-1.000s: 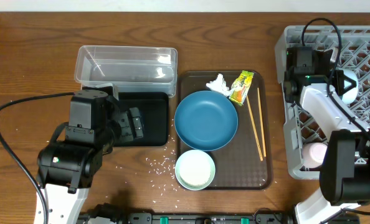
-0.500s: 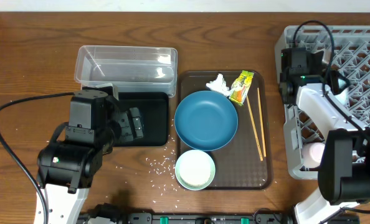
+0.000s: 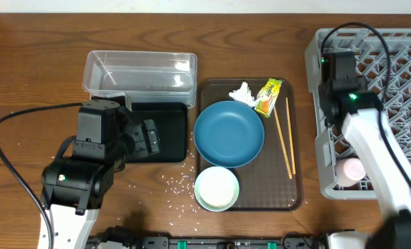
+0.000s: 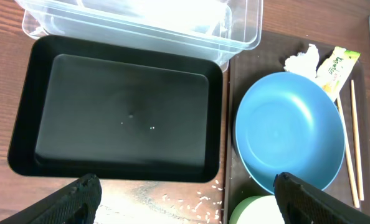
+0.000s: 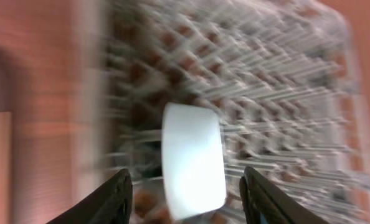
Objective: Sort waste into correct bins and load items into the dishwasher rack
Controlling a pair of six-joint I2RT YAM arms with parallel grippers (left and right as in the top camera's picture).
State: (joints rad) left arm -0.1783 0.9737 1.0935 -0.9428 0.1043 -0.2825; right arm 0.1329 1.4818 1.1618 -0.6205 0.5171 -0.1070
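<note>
White cup [image 5: 193, 160] in dishwasher rack [image 5: 284, 93], beyond half-open fingers [image 5: 118, 194] of right claw [image 5: 185, 177], touching neither, nothing held

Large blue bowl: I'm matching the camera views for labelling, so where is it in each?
Overhead: the large round blue bowl sits mid-frame on the brown textured tray.
Left wrist: the bowl lies right of centre.
Right wrist: not in it.
Shared landmark: the green-and-yellow printed snack wrapper, by the bowl's upper-right rim in both.
</note>
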